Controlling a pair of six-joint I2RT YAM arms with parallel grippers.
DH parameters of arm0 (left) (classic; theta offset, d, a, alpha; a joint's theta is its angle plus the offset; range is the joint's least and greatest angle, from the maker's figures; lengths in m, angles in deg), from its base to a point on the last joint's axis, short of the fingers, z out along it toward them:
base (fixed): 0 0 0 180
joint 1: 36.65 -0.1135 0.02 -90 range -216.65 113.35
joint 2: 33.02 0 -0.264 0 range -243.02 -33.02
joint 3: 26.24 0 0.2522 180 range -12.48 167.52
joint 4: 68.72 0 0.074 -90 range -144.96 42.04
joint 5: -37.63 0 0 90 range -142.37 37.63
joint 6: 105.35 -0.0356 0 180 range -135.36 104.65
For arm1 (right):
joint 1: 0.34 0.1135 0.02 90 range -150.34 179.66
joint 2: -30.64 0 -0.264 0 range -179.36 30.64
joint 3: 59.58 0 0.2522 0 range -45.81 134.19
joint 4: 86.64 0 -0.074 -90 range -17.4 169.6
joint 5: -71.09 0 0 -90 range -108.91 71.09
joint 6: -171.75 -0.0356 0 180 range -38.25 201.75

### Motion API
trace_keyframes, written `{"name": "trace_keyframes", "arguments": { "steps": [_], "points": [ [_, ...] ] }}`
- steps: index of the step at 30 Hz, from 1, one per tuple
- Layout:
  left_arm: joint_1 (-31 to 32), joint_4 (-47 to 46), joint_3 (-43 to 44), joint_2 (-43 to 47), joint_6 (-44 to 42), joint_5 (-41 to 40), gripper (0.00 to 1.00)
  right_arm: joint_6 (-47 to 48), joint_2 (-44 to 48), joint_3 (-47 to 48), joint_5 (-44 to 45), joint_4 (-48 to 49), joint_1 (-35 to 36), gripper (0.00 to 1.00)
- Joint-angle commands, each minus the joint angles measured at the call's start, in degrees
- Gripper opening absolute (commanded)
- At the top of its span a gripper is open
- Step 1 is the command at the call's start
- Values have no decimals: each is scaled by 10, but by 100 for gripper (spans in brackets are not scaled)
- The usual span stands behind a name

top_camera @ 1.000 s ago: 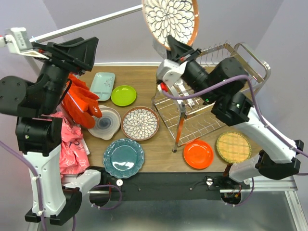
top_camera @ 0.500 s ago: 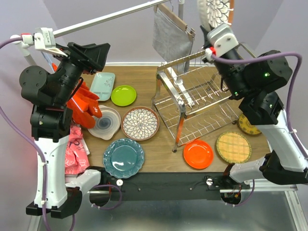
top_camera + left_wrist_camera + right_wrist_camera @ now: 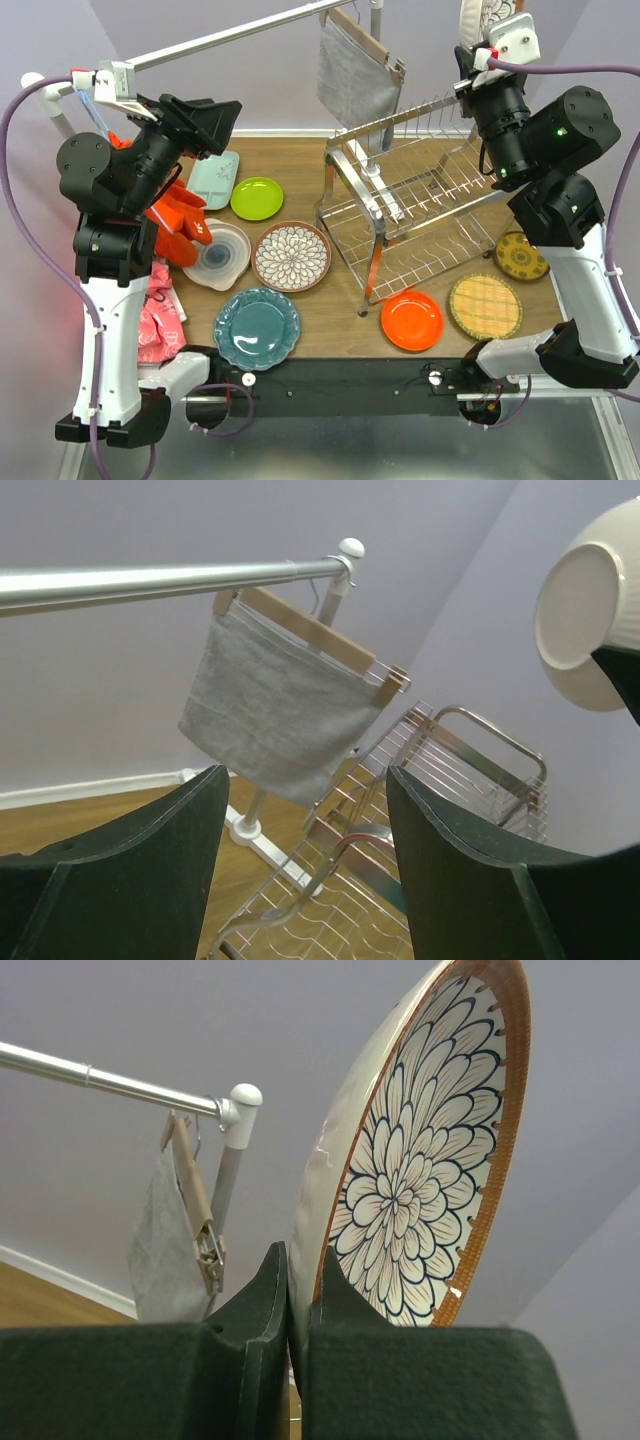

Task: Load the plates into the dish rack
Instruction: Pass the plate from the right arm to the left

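My right gripper (image 3: 472, 47) is shut on the rim of a brown-rimmed white floral plate (image 3: 481, 14), held on edge high above the far right end of the dish rack (image 3: 430, 210). In the right wrist view the fingers (image 3: 262, 1300) pinch this plate (image 3: 420, 1180). My left gripper (image 3: 222, 118) is open and empty, raised over the table's left side, pointing at the rack (image 3: 440, 770). On the table lie a second floral plate (image 3: 291, 256), a teal one (image 3: 257, 328), lime green (image 3: 257, 198), orange (image 3: 411, 320), yellow woven (image 3: 484, 305), dark-yellow patterned (image 3: 521, 256) and white-grey swirl (image 3: 218, 255).
A grey cloth on a wooden hanger (image 3: 358, 65) hangs from the long white rail (image 3: 220, 40) behind the rack. A pale rectangular tray (image 3: 212, 178), red gloves (image 3: 175, 215) and pink cloth (image 3: 155, 310) lie at the left.
My right arm has swung the floral plate from above the rack's left side to its far right, turning it on edge. My left arm has shifted slightly right.
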Motion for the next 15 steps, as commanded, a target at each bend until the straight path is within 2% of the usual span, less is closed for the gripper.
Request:
{"name": "trace_keyframes", "arguments": {
  "steps": [1, 3, 6, 10, 15],
  "points": [
    [-1, -29, 14, -18, -1, 82, 73, 6, 6, 29, -30, 57, -1, 1],
    [1, -47, 29, -32, 15, 123, 73, 13, 5, 24, -34, 56, 0, 1],
    [28, -79, 55, -62, 42, 142, 73, 45, 14, -4, -77, 51, -1, 1],
    [85, -88, 128, -133, 54, 126, 73, 164, 36, -62, -162, 42, -1, 1],
    [136, -88, 229, -199, 62, 86, 73, 283, 42, -96, -205, 41, 0, 1]
  ]
}}
